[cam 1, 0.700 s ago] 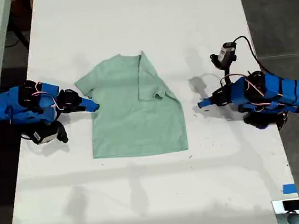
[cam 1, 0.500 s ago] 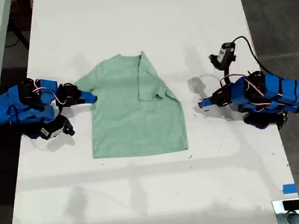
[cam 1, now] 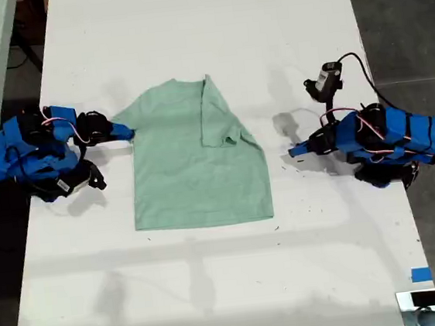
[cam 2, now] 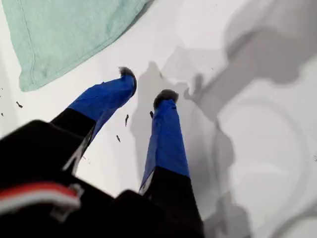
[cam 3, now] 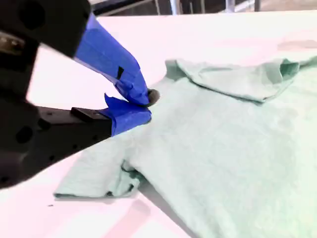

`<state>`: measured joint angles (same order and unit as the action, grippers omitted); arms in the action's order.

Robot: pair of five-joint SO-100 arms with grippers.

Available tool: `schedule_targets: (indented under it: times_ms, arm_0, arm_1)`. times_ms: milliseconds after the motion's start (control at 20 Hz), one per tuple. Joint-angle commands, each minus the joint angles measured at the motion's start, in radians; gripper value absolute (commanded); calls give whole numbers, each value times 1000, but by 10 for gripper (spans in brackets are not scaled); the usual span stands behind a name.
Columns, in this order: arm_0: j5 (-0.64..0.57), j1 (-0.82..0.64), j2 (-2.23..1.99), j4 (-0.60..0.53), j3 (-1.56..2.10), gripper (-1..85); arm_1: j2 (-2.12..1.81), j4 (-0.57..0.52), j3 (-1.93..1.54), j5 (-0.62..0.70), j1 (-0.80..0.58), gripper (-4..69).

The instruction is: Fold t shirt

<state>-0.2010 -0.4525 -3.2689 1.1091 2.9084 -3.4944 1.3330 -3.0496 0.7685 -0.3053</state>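
The pale mint t shirt [cam 1: 195,173] lies flat mid-table, collar toward the far edge. The sleeve on the exterior view's right is folded over onto the body. My second gripper [cam 1: 126,131] comes in from the exterior view's left and is at the other sleeve. In the second wrist view this gripper [cam 3: 141,103] has its jaws shut just above the t shirt [cam 3: 233,148], and no cloth shows between the tips. My first gripper [cam 1: 294,152] rests on the exterior view's right, apart from the shirt. Its wrist view shows the gripper [cam 2: 146,84] open over bare table, a corner of the t shirt [cam 2: 64,34] beyond it.
The white table [cam 1: 187,26] extends well past the shirt on all sides. A small black camera with a cable [cam 1: 327,80] stands by the first arm. Blue tape [cam 1: 421,274] marks the near corner on the exterior view's right. Dark floor borders both long edges.
My second gripper has moved along the shirt's edge toward the far side, from beside the body up to the sleeve. The first arm and the shirt have not moved.
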Motion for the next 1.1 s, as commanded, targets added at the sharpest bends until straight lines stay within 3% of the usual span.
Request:
schedule_targets:
  times_ms: [0,200,350,550,600,650,1050]
  arm_0:
    - [-81,-123,448,32,-313,-3]
    - [-258,-357,859,37,-558,-3]
    - [-296,-500,1029,17,-578,-3]
    - [-281,-551,1048,8,-555,35]
    - [-261,-548,1045,6,-532,145]
    - [-236,-540,1032,-5,-494,204]
    - [-272,-552,1200,-230,-347,133]
  arm_1:
    - [-9,2,-58,14,-11,110]
    - [-9,2,-58,14,-11,110]
    - [-9,2,-58,14,-11,110]
    - [-9,2,-58,14,-11,110]
    - [-9,2,-58,14,-11,110]
    - [-9,2,-58,14,-11,110]
    - [-9,2,-58,14,-11,110]
